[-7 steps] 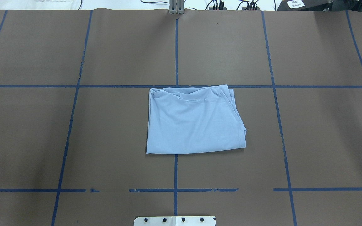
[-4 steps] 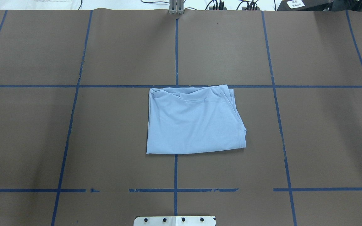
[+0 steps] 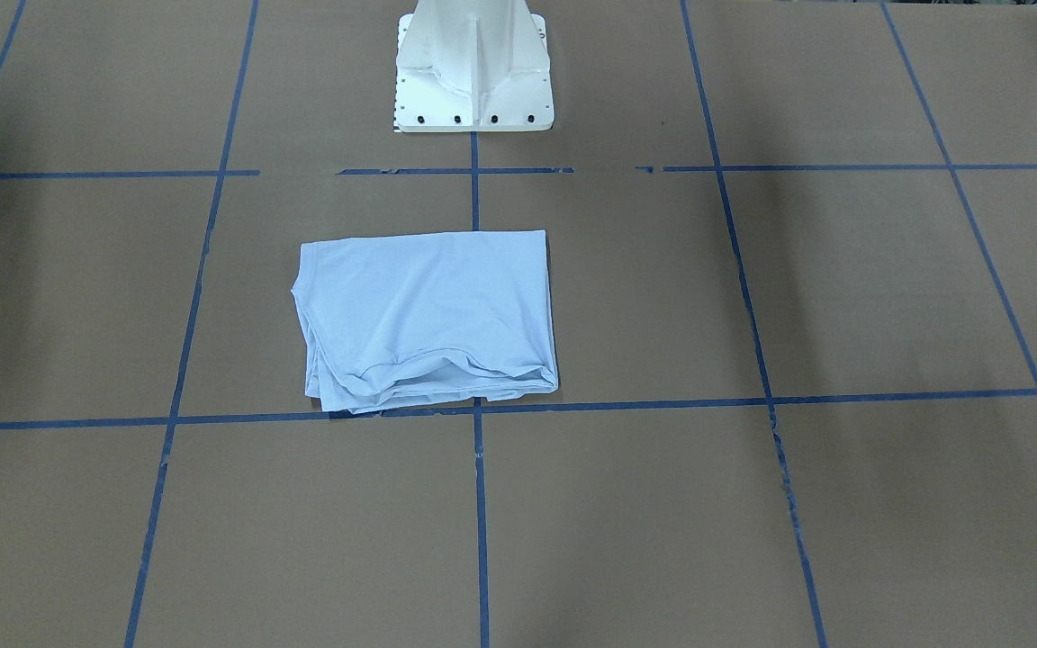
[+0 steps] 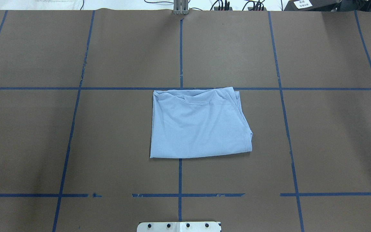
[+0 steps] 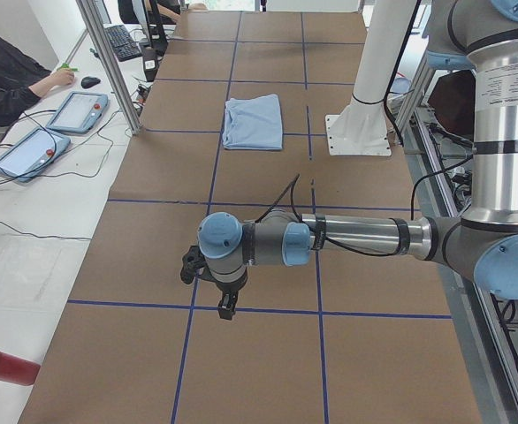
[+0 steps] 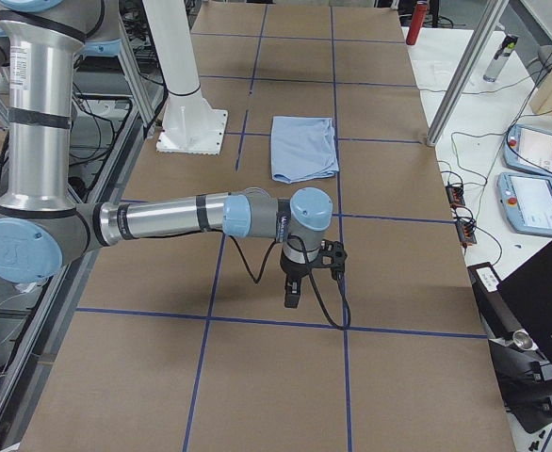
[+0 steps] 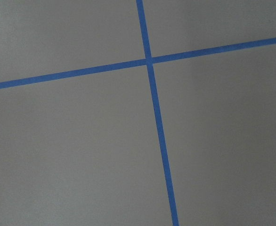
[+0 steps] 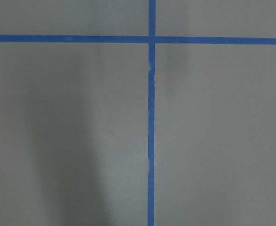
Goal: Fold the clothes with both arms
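Surface: a brown table [image 4: 124, 48] ruled into squares by blue tape lines [image 4: 180, 48], with white benches and cables past its far edge.
Edges and room: bare brown squares lie on every side of the shirt. Both arms are out toward the table's two ends, well apart from it.
Counts: one T-shirt, two arms, two grippers, one white pedestal [image 3: 473, 63].
T-shirt [image 4: 200, 124]: light blue, folded to a rough rectangle. The edge nearest the pedestal is straight and smooth, the far edge is bunched in layered ripples, and a stitched hem shows on the slanted side.
Place: mid-table in front of the pedestal, across the centre tape line, its far edge along a cross line.
Left arm [image 5: 356, 237]: stretched level, with the left gripper [image 5: 228, 309] pointing down over a tape line. I cannot tell how its jaws stand.
Right arm [image 6: 163, 218]: stretched level, with the right gripper [image 6: 292, 299] pointing down. I cannot tell how its jaws stand either.
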Available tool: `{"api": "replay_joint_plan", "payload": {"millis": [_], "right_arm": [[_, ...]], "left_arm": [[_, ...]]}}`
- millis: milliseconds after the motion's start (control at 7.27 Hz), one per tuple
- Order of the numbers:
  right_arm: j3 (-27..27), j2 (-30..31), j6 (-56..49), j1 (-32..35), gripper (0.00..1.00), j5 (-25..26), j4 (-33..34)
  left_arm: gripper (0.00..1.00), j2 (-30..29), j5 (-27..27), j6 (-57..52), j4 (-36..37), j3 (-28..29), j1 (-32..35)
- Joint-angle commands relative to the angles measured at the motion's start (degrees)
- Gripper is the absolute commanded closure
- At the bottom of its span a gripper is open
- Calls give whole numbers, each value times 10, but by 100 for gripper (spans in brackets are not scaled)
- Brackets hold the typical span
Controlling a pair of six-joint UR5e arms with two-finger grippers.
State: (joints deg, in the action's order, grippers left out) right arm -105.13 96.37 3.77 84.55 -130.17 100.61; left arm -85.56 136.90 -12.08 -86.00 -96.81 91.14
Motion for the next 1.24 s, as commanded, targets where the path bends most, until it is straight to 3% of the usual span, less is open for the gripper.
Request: {"api": "replay_joint_plan", "payload": {"millis": [0,550,826,1101], "right_arm": [[0,0,0,0,0,1,-2],[0,8,-5,1,0,3,-5],[1,36,-4,5,0,3,-62],[1,44,-2,8,0,2,-72]], "left_arm": [[0,0,-1,0,0,-1,-1],[0,0,-1,0,0,-9,-1],[0,0,-1,0,0,-10,-1],[0,0,0,0,0,-13,-1]]}}
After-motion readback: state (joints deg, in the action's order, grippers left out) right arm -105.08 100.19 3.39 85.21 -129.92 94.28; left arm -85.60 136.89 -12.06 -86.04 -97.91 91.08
